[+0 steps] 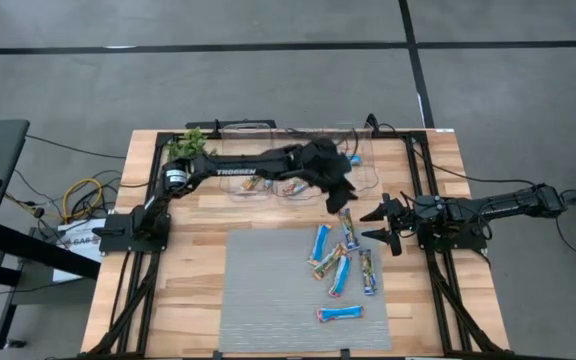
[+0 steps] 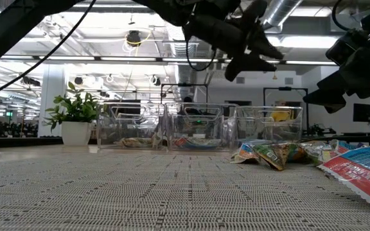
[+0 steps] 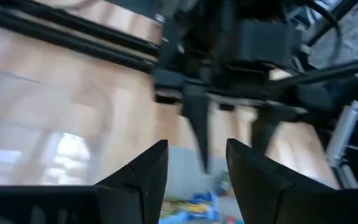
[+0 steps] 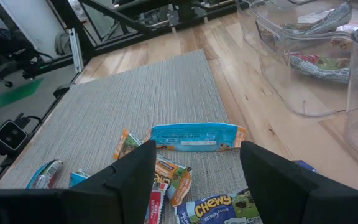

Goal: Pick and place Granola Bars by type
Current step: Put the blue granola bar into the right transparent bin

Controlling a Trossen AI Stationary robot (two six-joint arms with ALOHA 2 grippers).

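Observation:
Several granola bars [image 1: 340, 275] lie loose on the grey mat [image 1: 268, 290], some blue-and-white, some multicoloured. In the right wrist view a blue bar [image 4: 194, 137] lies flat just ahead of the fingers, with multicoloured ones [image 4: 166, 174] nearer. My left gripper [image 1: 340, 198] hangs open and empty in the air over the mat's far edge, near the bins [image 3: 197, 168]. My right gripper [image 1: 373, 226] is open and empty at the mat's right side, pointing toward the bars [image 4: 196, 163]. More bars lie inside the clear bins [image 4: 316, 62].
Three clear plastic bins [image 2: 194, 128] stand in a row along the table's far side. A small green plant [image 1: 190, 145] in a white pot [image 2: 76, 131] sits at the far left. Black frame rails [image 1: 423, 190] run along the table's edges. Bare mat lies to the left of the bars.

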